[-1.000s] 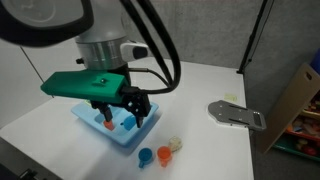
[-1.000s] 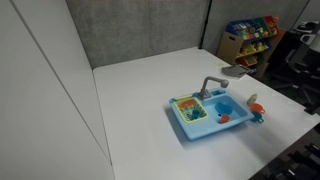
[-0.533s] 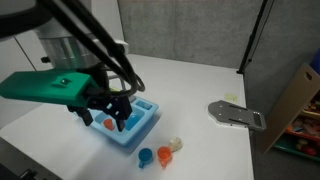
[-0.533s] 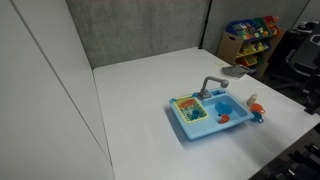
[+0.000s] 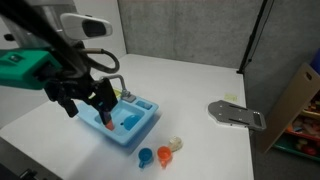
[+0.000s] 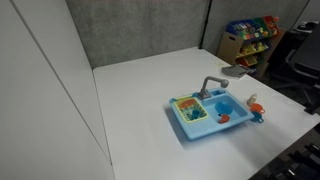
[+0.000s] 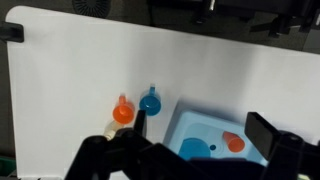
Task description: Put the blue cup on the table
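The blue cup stands on the white table next to the orange cup, just outside the light-blue toy sink. It also shows in both exterior views. My gripper is open and empty, hovering above the sink. In an exterior view the gripper hangs over the sink's left end. A round mid-blue item and a small orange item lie in the basin.
A grey flat device with a handle lies on the table beyond the sink. A small pale item sits by the orange cup. The grey tap rises from the sink. A shelf unit stands off the table.
The arm has swung left in the exterior view, and the gripper has shifted from above the sink's middle toward its left end. The cups and sink have not moved.
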Tool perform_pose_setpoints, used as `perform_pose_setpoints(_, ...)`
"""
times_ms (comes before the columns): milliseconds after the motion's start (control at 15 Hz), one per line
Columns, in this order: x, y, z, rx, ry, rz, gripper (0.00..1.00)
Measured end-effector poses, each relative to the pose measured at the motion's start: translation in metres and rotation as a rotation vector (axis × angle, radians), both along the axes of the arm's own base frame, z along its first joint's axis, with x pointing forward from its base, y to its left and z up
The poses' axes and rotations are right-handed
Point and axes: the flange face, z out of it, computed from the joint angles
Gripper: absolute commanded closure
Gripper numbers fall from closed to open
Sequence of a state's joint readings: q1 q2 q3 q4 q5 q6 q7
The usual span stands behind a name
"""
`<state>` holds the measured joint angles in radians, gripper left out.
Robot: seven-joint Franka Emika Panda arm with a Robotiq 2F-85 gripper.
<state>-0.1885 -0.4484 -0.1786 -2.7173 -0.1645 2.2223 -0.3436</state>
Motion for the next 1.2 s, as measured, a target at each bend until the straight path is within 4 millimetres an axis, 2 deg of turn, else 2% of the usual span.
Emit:
perform_pose_setpoints(867, -0.001, 0.004, -0.002, 0.007, 0.002, -0.003, 0.00)
perform_pose_setpoints(1200, 0.005, 0.008, 0.012, 0.032, 0.005, -0.012, 0.00)
